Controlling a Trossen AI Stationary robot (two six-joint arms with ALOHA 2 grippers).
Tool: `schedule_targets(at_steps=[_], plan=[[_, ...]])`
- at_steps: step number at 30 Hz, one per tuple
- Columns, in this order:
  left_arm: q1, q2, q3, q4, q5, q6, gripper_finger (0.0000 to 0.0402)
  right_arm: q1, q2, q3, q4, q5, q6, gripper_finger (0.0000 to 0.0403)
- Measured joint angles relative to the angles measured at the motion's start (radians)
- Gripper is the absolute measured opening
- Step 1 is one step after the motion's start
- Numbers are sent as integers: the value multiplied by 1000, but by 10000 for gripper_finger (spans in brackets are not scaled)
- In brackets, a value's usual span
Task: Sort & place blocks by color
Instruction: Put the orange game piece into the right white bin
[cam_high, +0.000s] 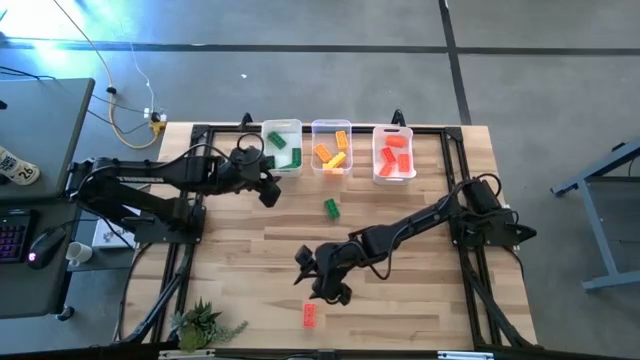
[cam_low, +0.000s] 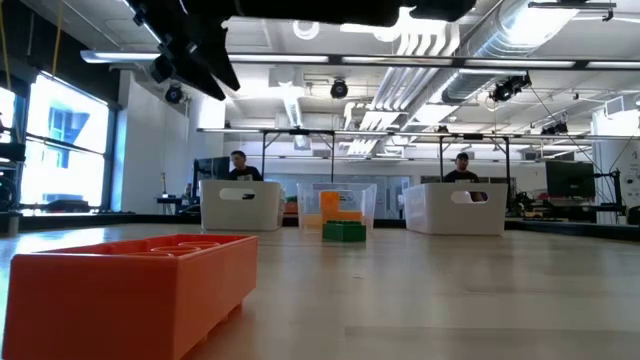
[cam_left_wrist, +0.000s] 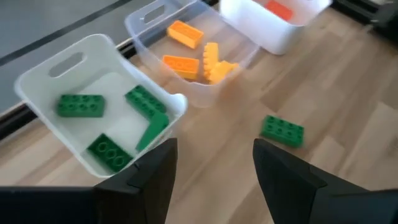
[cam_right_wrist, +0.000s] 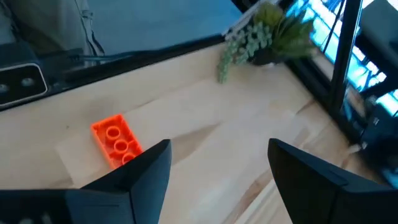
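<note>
Three translucent white rectangular plastic bins are standing in a row along the far edge of the pale wooden plank table (cam_high: 250, 250). The left bin (cam_high: 282, 128) is holding studded green plastic bricks (cam_left_wrist: 81, 105), the middle bin (cam_high: 331, 128) orange-yellow bricks (cam_left_wrist: 185, 34), and the right bin (cam_high: 394, 131) red-orange bricks (cam_high: 393, 158). A small green potted plant (cam_high: 200, 322) is sitting at the near left corner, and a yellow cable (cam_high: 135, 125) is lying on the floor beyond the table. In the low view, two people are sitting in the room behind the bins.

Two bricks are lying loose on the bare wood: a single green studded brick (cam_high: 331, 208) just in front of the middle bin, and a single red-orange studded brick (cam_high: 310, 316) near the front edge, well apart from the bins. Nothing is standing between either brick and the bins.

The left gripper (cam_high: 268, 187) is hanging beside the front of the left bin, its two dark fingers (cam_left_wrist: 152, 180) spread wide and holding nothing; the loose green brick is lying just beyond them. The right gripper (cam_high: 322, 275) is hovering over the table's middle, near the red-orange brick, its fingers (cam_right_wrist: 146, 177) likewise spread wide, gripping nothing and not touching the brick.
</note>
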Motion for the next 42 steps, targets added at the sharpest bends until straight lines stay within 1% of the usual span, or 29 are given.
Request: schedule_targets(at_steps=[4,8,10,13,16,18,21,29,33,39,42], plan=[[-19,0,0,4,3,-3,200,16,2,16,16,21,-29,256],[-19,1,0,7,3,-22,200,21,18,102,0,19,-29,256],[-19,1,0,9,3,-26,200,19,42,164,-57,18,-28,256],[-19,1,0,9,-5,-26,200,19,86,261,-188,13,-27,256],[-17,1,0,9,-8,-18,200,21,133,345,-320,-23,-27,256],[-17,1,0,9,-8,-19,200,21,165,379,-372,-55,-29,255],[-18,1,0,10,-7,-21,200,27,200,401,-411,-71,-53,255],[-18,1,0,14,-5,-2,200,60,292,403,-477,-67,-182,255],[-18,1,0,17,-5,-2,200,77,326,403,-477,-27,-240,254],[-18,3,0,17,-1,-49,200,85,358,403,-460,-22,-249,254],[-18,3,0,18,-1,-49,200,85,364,403,-457,-23,-249,254]])
